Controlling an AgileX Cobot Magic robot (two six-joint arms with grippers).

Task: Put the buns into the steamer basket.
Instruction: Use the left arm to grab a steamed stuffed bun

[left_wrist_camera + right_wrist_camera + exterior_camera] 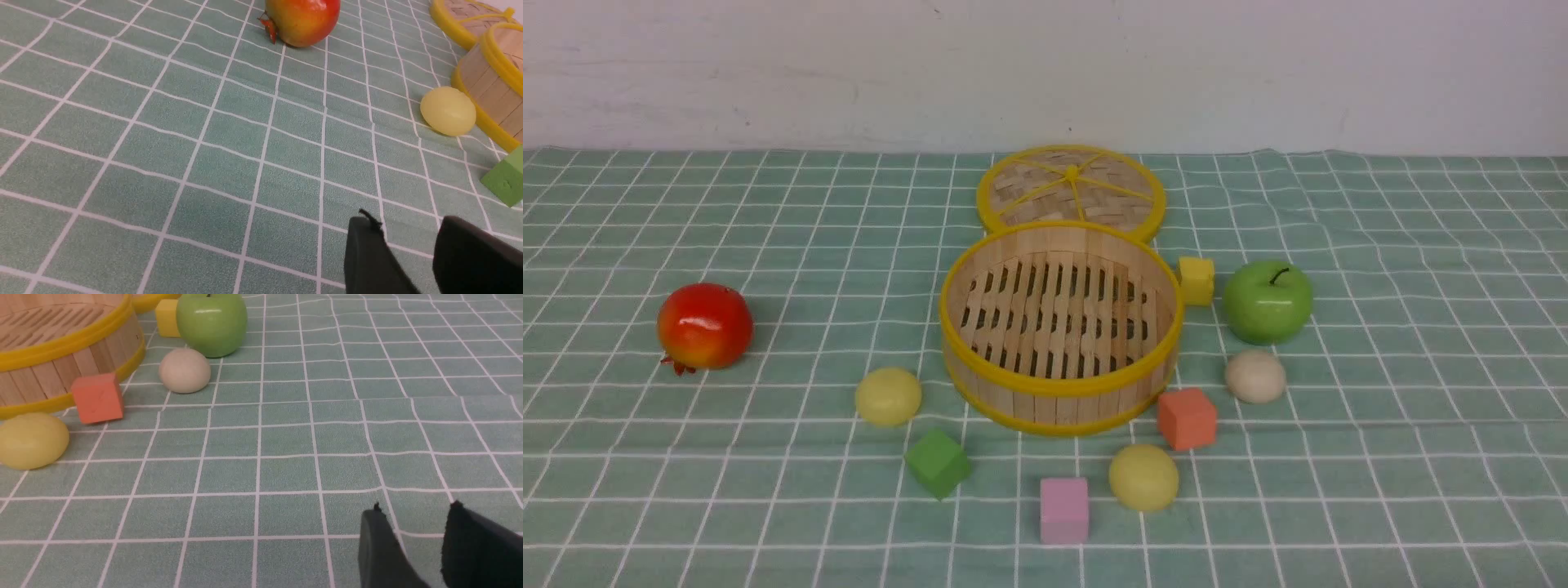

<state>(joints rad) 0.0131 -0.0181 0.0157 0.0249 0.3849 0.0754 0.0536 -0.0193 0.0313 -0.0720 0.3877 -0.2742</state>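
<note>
The round bamboo steamer basket (1059,398) stands empty at the table's middle. One pale yellow bun (888,396) lies at its front left, also in the left wrist view (448,110). A second pale yellow bun (1143,477) lies in front of it, also in the right wrist view (32,440). The off-white bun (1255,376) lies to its right, in front of the green apple (1267,301). My left gripper (406,222) and right gripper (414,508) show only in their wrist views. Both are open and empty, low over bare cloth, far from the buns.
The woven lid (1071,189) lies behind the basket. A red pomegranate (703,326) sits far left. Green cube (938,463), pink cube (1063,510), orange cube (1187,418) and yellow cube (1196,280) lie around the basket. A white wall bounds the back.
</note>
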